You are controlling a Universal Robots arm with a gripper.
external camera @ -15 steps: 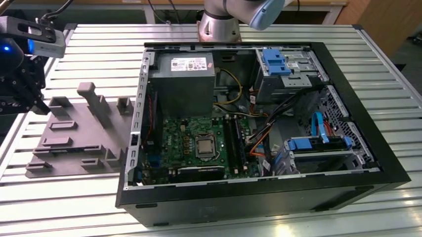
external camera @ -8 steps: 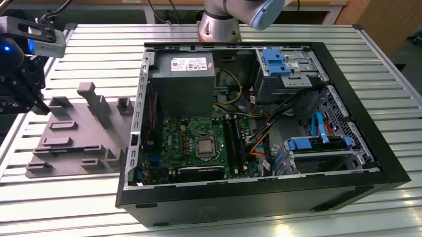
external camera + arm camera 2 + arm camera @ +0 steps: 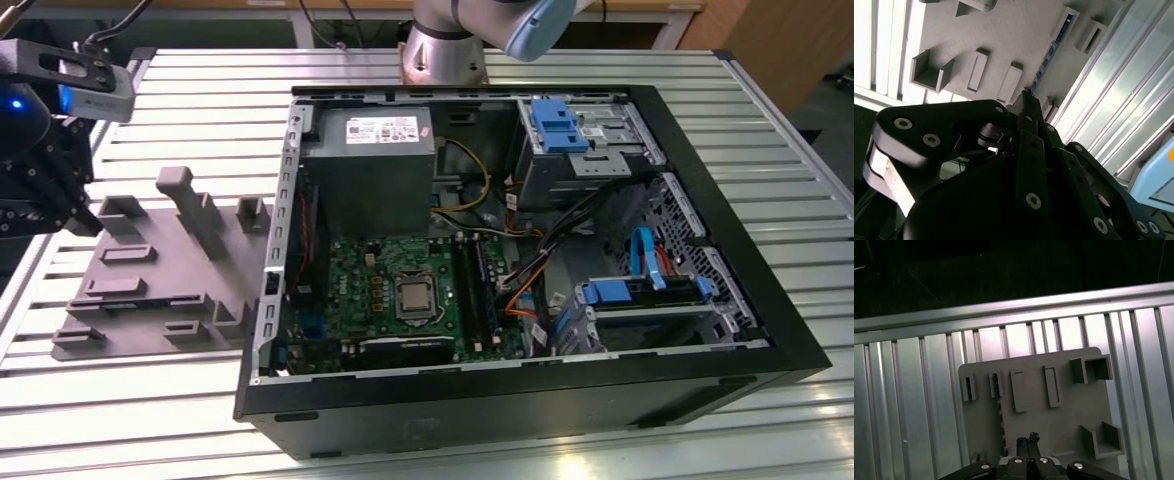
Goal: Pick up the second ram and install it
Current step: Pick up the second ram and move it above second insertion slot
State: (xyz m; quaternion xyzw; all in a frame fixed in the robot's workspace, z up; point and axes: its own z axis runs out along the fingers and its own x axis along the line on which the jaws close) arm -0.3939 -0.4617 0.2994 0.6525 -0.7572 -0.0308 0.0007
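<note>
The second ram (image 3: pixel 1050 51) is a thin dark blue-green stick standing on edge in a groove of the grey fixture plate (image 3: pixel 1004 35). In the first wrist view the ram (image 3: pixel 1002 422) is a dark strip running down the plate (image 3: pixel 1064 415) from a small bracket. My gripper (image 3: pixel 1026 96) hovers above the plate beside the ram's near end, fingers shut together with nothing between them. Its fingertips (image 3: pixel 1028 439) sit just to one side of the strip. In the exterior view the gripper (image 3: pixel 83 218) hangs over the plate's (image 3: pixel 160 290) left edge.
An open black computer case (image 3: pixel 534 400) lies to the exterior view's right of the plate. Inside are a green motherboard (image 3: pixel 367 300), long black memory slots (image 3: pixel 474 290), a grey power supply (image 3: pixel 367 170) and blue drive brackets (image 3: pixel 561 125). Upright posts (image 3: pixel 187 205) rise from the plate. The table is ribbed aluminium.
</note>
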